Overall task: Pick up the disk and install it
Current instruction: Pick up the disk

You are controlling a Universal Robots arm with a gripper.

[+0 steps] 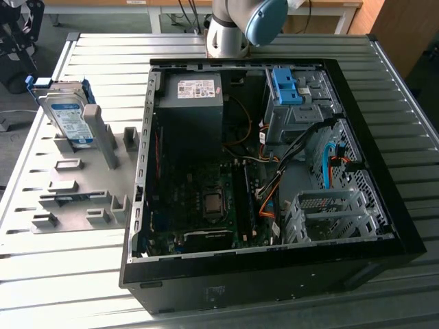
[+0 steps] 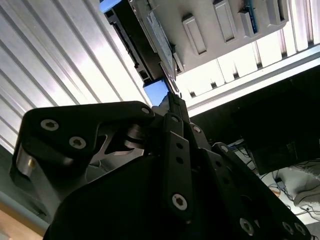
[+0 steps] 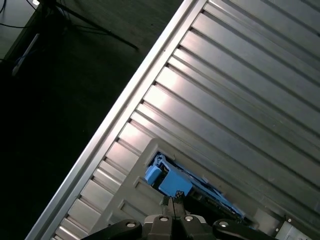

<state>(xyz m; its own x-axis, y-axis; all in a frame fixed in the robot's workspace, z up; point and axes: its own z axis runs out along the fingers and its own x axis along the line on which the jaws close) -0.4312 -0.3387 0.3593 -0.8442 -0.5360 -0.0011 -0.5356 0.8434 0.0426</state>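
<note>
The disk (image 1: 68,116) is a silver drive with a white and blue label and blue side rails. It stands on edge in a grey slotted holder (image 1: 89,205) at the exterior view's left, beside the open computer case (image 1: 171,226). In the first wrist view the disk's blue rail (image 3: 167,181) shows just past my gripper (image 3: 172,201), whose fingertips meet with nothing between them. In the second wrist view the gripper (image 2: 172,98) points toward the disk (image 2: 157,35) in its holder (image 2: 225,25) and stands apart from it. Part of my arm (image 1: 236,24) is seen behind the case.
The case holds a dark power supply box (image 1: 192,103), a blue bracket (image 1: 287,86) on a metal drive bay, a perforated cage (image 1: 329,212), cables and a motherboard (image 1: 206,199). All of this rests on a ribbed metal table (image 1: 62,288); beyond its edge is dark floor (image 3: 50,75).
</note>
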